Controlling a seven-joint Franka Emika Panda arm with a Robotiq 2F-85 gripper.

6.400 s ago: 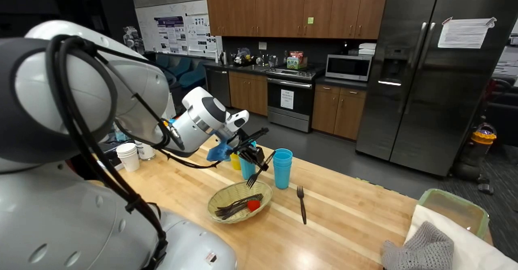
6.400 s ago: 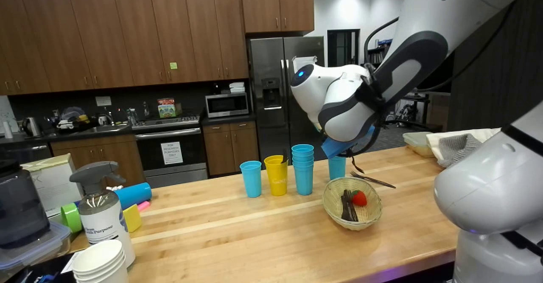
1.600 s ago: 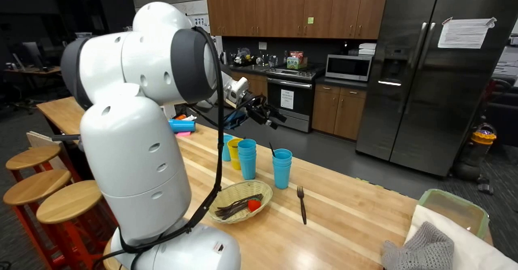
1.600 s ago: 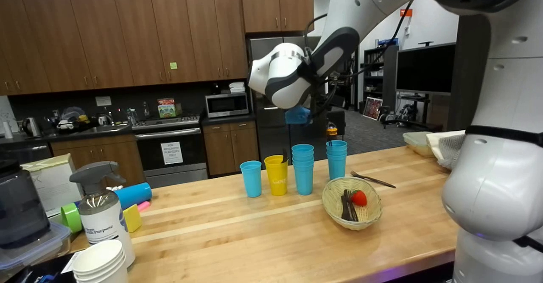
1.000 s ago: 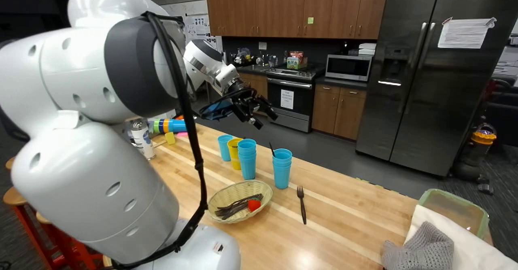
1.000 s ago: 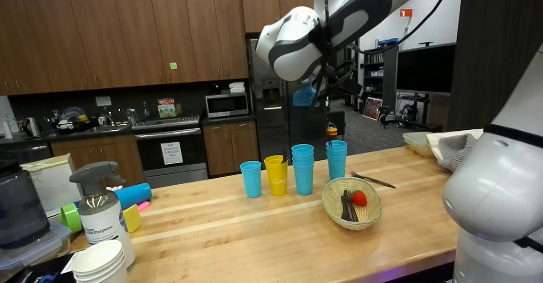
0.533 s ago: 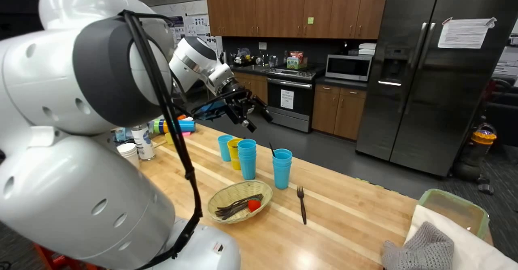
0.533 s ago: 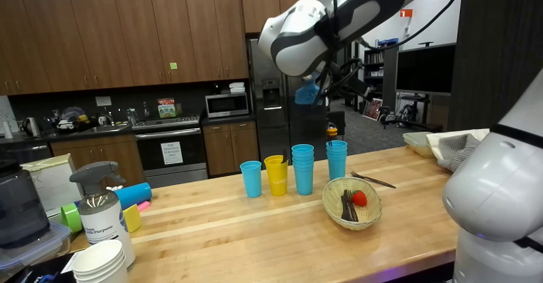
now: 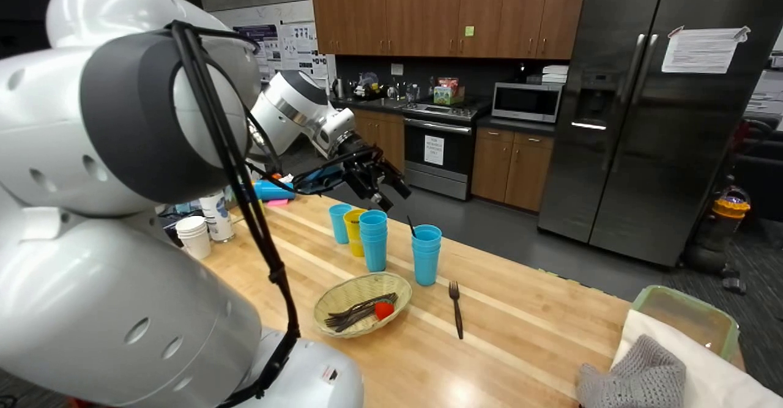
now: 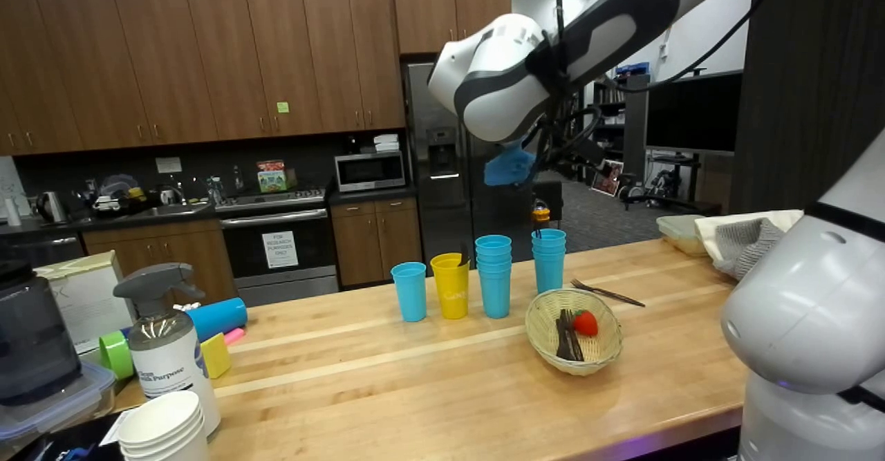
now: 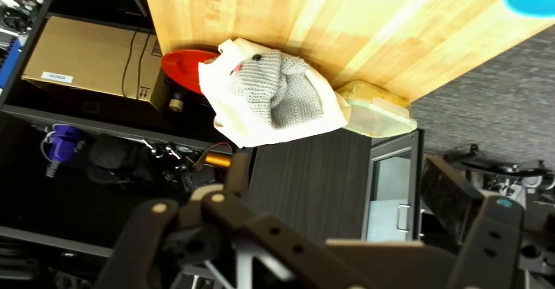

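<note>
Tool (image 9: 393, 196) hangs in the air, jaws wide, nothing between them (wrist view agrees); wide presumably because it carries no load. Nearest seem the fork-side blue stack (image 9: 426, 258) and the yellow-side blue stack (image 9: 374, 243), both upright near the kitchen-side edge of the desk (image 10: 346, 392), nested likely to save room. Fork-side one props a thin dark utensil (image 9: 411, 227) on end; yellow cup (image 10: 451, 288) does likewise for a dark handle (image 10: 464, 255). Basket (image 9: 345, 290) apparently keeps cutlery together. Counts: two blue stacks (nested cups too hidden to count), one single-looking blue cup (image 10: 409, 295), one yellow, one loose fork (image 9: 457, 311) lying flat, one basket, one red strawberry (image 10: 585, 323) inside, several dark forks (image 9: 361, 311) beside it, overlapping, exact number unclear.
</note>
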